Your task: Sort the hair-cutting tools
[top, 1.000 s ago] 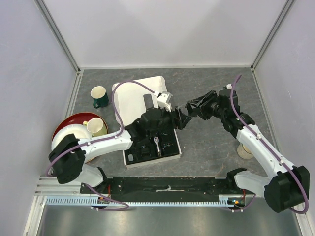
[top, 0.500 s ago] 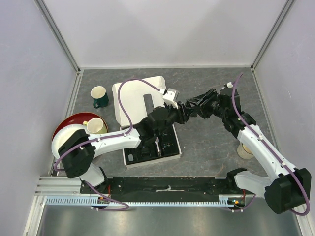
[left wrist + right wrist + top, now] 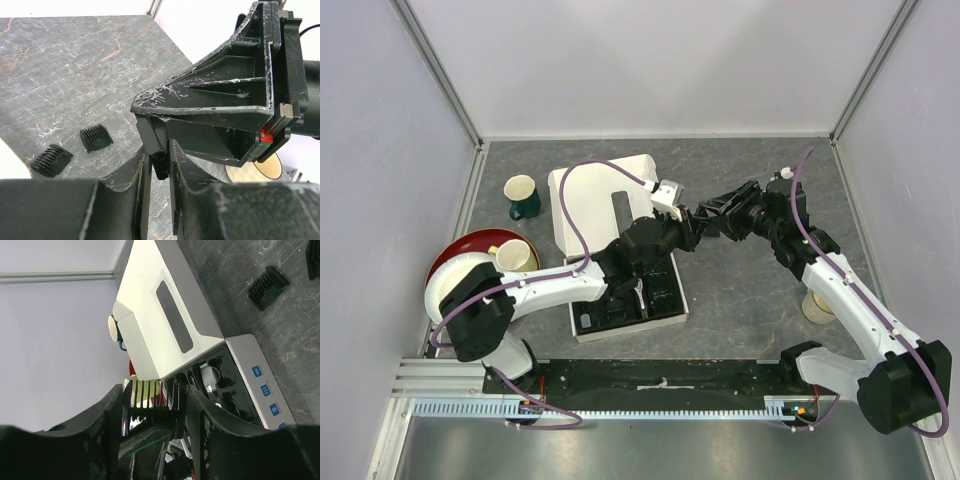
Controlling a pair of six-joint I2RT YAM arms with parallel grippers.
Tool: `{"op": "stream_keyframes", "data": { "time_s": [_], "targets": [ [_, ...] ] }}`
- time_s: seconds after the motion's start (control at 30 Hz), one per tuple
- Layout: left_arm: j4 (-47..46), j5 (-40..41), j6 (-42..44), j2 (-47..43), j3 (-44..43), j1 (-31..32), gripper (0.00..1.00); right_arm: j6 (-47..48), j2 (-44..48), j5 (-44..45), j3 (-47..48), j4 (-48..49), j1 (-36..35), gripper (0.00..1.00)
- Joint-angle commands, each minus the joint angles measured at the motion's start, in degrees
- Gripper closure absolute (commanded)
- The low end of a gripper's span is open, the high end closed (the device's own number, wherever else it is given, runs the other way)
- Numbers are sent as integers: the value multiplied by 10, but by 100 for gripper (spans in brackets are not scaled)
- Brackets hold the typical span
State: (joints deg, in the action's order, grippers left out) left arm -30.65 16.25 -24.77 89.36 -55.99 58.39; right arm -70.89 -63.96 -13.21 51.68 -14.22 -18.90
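Above the table, beside the box, my two grippers meet tip to tip. The right gripper (image 3: 155,395) (image 3: 710,218) is shut on a black comb guard (image 3: 150,412), its teeth spanning the gap between the fingers. In the left wrist view, my left gripper (image 3: 159,152) (image 3: 691,228) pinches a small black tab of that same comb guard (image 3: 161,169) between its narrow jaws, under the right gripper's large black fingers (image 3: 225,100). Two more comb guards (image 3: 96,138) (image 3: 51,160) lie loose on the grey table. A silver-tipped tool (image 3: 212,376) rests in the black tray.
The white box (image 3: 595,200) lies open with its black tray (image 3: 665,300) under my left arm. A green-and-cream mug (image 3: 523,195) stands back left. Another cream mug (image 3: 515,257) sits in a red bowl (image 3: 455,255). A cream cup (image 3: 817,307) stands by my right arm.
My left gripper has moved slightly right and up beside the right gripper and narrowed its jaws onto the guard's tab. The right arm has barely moved.
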Motion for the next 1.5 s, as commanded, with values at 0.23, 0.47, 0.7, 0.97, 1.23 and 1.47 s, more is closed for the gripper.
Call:
{"op": "stream_keyframes", "data": {
  "time_s": [0.23,0.47,0.7,0.97,1.23,1.47],
  "targets": [
    [-24,17,21,-11,4,5,98,2,-6,-1,6,13,0,71],
    [17,-1,19,-34,6,5,98,43,12,34,-11,13,2,31],
    [134,-82,6,-83,3,-1,98,134,34,76,-28,-26,8,12],
    [300,-179,-53,-138,7,-44,98,255,54,144,-40,-105,11,10],
    [393,-327,-133,-121,11,-101,98,310,26,158,-84,-148,12,17],
    [414,-344,-183,-126,47,-115,98,301,19,146,-127,-136,11,20]
  ]
}}
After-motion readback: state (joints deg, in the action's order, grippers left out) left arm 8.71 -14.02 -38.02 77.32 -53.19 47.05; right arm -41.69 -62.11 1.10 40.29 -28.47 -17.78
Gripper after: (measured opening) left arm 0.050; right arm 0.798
